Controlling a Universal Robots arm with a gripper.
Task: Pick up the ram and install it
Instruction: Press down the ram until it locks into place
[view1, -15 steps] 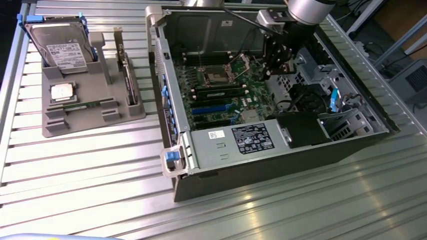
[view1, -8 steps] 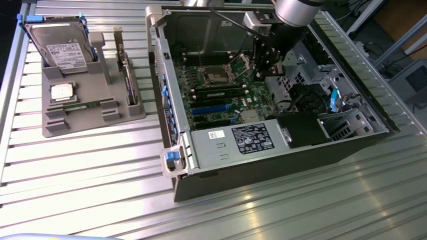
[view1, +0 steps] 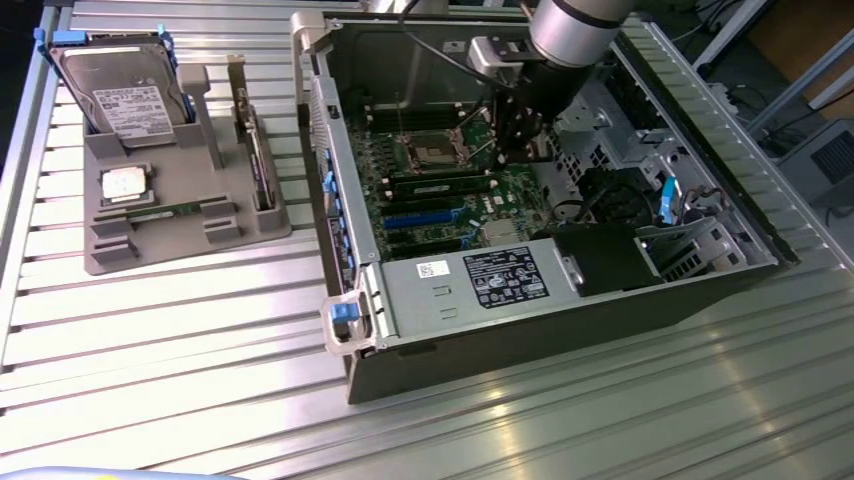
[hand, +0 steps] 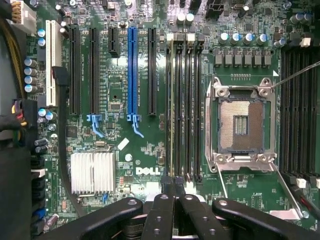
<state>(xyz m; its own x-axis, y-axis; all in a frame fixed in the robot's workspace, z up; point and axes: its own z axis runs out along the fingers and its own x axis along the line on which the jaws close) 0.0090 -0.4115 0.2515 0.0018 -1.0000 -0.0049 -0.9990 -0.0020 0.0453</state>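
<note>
A thin green ram lies flat in the grey holder on the exterior view's left, outside the open computer case. My gripper hangs inside the case over the motherboard, far from that stick. Its fingers are shut with nothing visible between them. The tips hover at the end of the black memory slots, beside the open processor socket. One slot, the farthest from the socket, holds a seated stick, also visible as a green strip.
The holder also carries a hard drive, a square silver processor and an upright expansion card. Inside the case are the power supply, cables and a drive cage. Slatted metal table surface surrounds everything.
</note>
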